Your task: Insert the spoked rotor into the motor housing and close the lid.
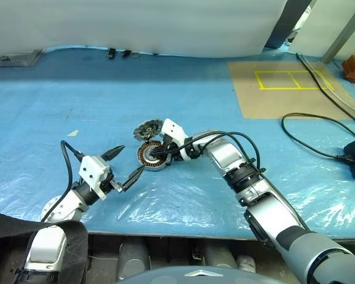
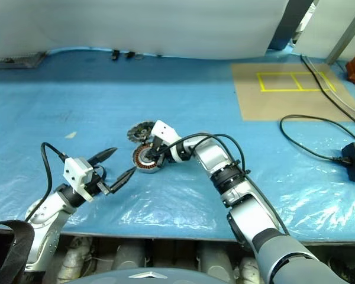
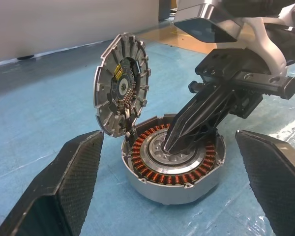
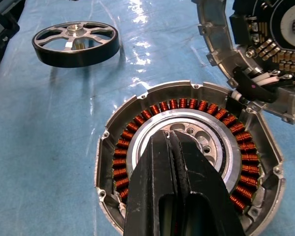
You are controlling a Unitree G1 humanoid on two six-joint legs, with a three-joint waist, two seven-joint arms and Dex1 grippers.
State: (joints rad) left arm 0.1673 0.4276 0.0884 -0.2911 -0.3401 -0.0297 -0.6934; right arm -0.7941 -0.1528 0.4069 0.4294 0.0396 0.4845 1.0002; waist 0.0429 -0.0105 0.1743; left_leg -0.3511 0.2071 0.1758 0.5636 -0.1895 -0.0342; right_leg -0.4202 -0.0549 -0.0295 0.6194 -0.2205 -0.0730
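The motor housing [image 3: 173, 169] sat on the blue plastic sheet [image 1: 106, 106], a short round silver can with a ring of copper windings around a pale middle. The right gripper [image 3: 173, 142] had its two black fingers pressed tight together, with nothing between them. Their tips pointed down into the pale middle of the housing, inside the copper ring. I could not tell for sure if the tips touched the metal.

The lid [image 3: 122, 91] stood open, tipped up on edge at the far rim of the housing, just beside the closed fingers. Small wires ran from it down to the housing.

The left gripper [image 1: 125, 167] had its jaws wide apart and held nothing. It pointed at the housing from close by, and the housing sat just past the gap between its two fingers, apart from them.

The spoked rotor [image 4: 75, 43], a dark ring with silver spokes, lay flat on the sheet beyond the housing, well away from the right fingertips
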